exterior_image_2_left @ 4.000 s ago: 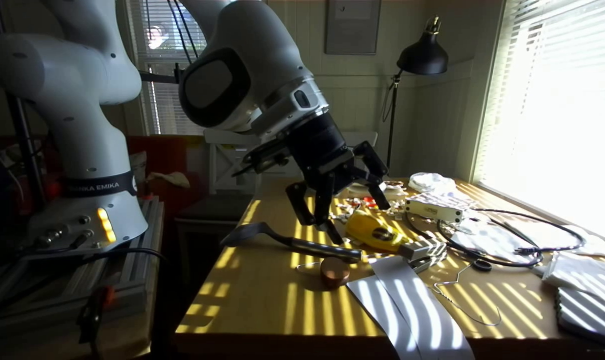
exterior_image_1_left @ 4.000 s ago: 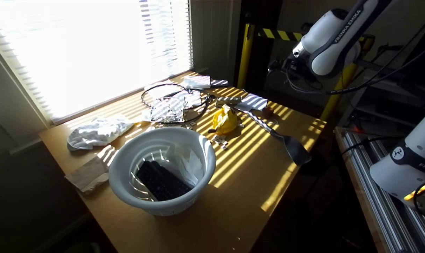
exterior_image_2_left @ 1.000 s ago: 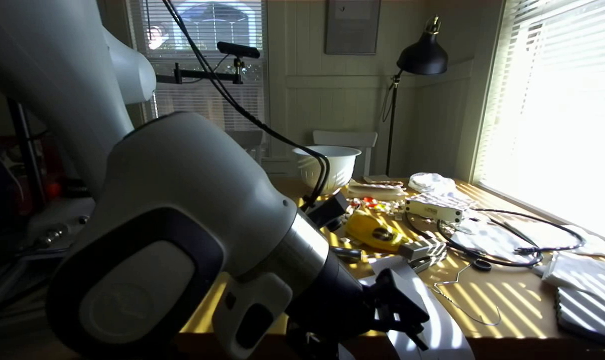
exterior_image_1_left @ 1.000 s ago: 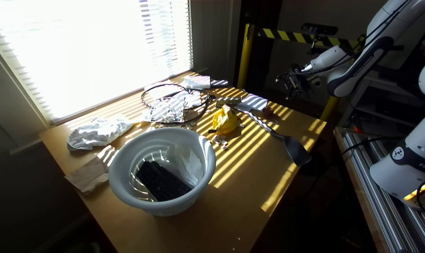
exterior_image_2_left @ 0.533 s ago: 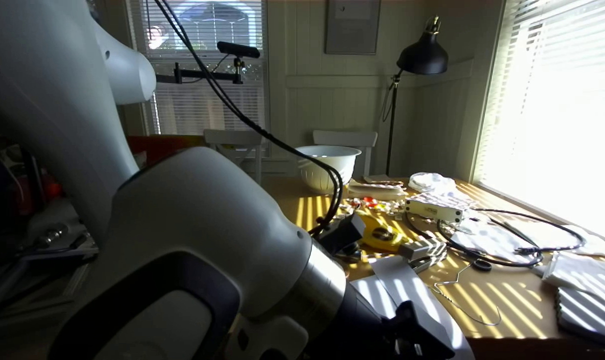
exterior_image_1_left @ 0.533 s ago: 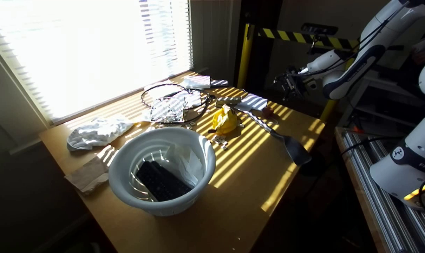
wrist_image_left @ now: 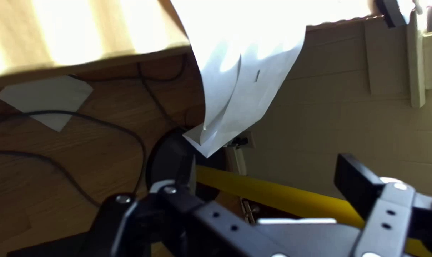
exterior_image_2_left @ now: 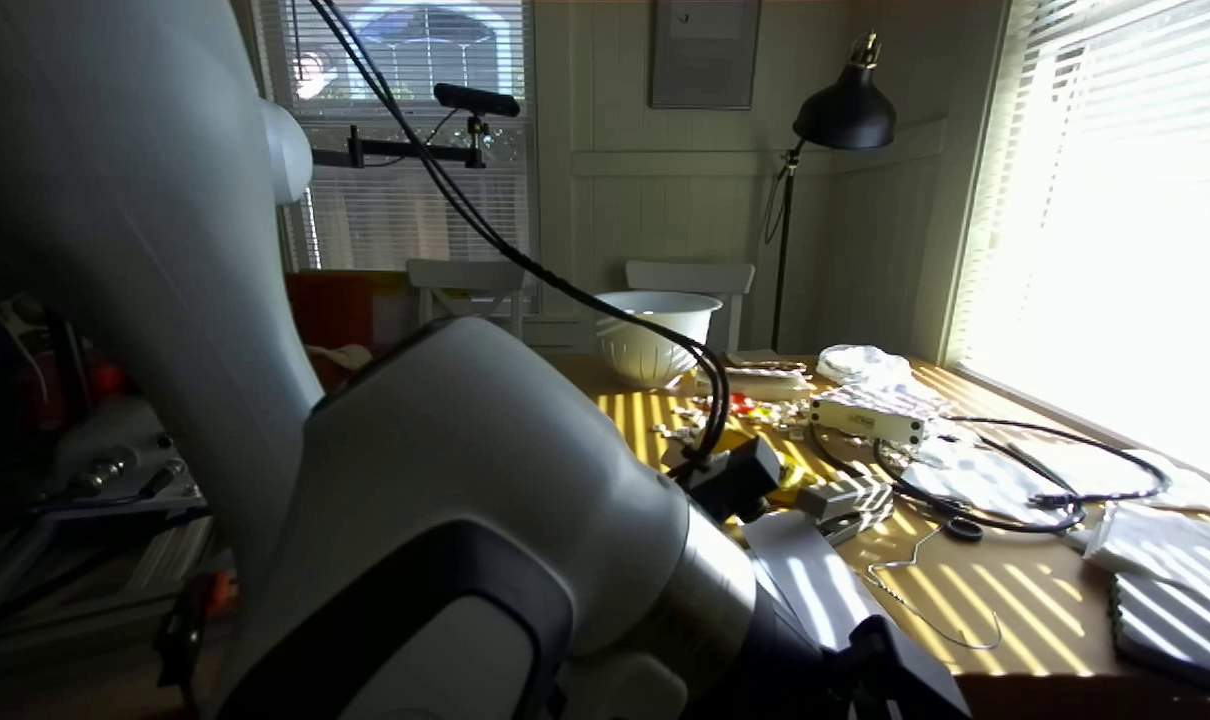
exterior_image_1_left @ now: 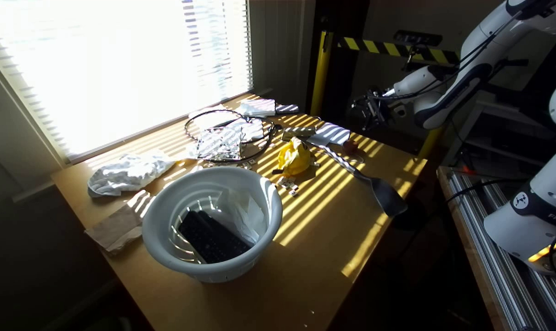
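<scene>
My gripper (wrist_image_left: 272, 173) is open in the wrist view, its two black fingers wide apart with nothing between them. A white paper sheet (wrist_image_left: 244, 78) is nearest; its folded end hangs past the table edge, just ahead of the fingers and apart from them. The paper also lies on the table in both exterior views (exterior_image_1_left: 332, 133) (exterior_image_2_left: 815, 570). In an exterior view the gripper (exterior_image_1_left: 369, 110) is in the air beyond the table's far right side. Near the paper are a grey box (exterior_image_2_left: 840, 497), a yellow bag-like thing (exterior_image_1_left: 294, 158) and a black spatula (exterior_image_1_left: 386, 195).
A white bowl (exterior_image_1_left: 223, 275) holds a black keyboard-like thing (exterior_image_1_left: 211, 239) and white paper. A black cable loop (exterior_image_2_left: 1115, 497), a bent wire (exterior_image_2_left: 900, 595) and a white cloth (exterior_image_1_left: 128, 174) lie on the table (exterior_image_1_left: 314, 257). A yellow post (wrist_image_left: 280, 191) stands behind the gripper.
Over four seconds the arm has swung from above the spatula and yellow thing towards the paper's hanging end. In that time it has moved well down and sideways. The table things have not visibly moved.
</scene>
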Available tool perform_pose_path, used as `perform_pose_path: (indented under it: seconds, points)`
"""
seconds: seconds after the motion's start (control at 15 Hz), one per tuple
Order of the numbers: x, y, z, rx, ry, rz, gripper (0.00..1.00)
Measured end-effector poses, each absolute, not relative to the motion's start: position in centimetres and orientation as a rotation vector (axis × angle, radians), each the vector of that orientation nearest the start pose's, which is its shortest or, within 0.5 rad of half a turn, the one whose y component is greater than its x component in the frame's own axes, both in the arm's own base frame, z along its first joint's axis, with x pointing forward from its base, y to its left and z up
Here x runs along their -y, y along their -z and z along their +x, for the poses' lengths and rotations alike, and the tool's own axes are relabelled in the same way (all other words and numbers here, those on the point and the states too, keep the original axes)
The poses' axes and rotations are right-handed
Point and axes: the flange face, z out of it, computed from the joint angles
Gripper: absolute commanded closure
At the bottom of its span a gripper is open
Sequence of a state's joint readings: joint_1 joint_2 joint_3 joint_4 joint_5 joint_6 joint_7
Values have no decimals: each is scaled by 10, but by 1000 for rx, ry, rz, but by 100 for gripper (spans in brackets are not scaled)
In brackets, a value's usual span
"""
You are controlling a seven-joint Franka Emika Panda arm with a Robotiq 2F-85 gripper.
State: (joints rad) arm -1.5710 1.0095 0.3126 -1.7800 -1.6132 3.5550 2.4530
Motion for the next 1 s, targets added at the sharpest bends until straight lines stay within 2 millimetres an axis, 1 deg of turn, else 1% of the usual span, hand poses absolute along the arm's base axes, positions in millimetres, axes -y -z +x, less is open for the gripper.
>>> perform_pose_path:
  seconds: [0.2,0.6,0.8,1.0]
  points:
    - [504,-93,282,-2238,704,-1129,0]
    - [483,-83,296,-2120,656,-1118,0]
    - [481,-76,293,-2083,630,-1075,0]
    - [487,-72,285,-2071,609,-1021,0]
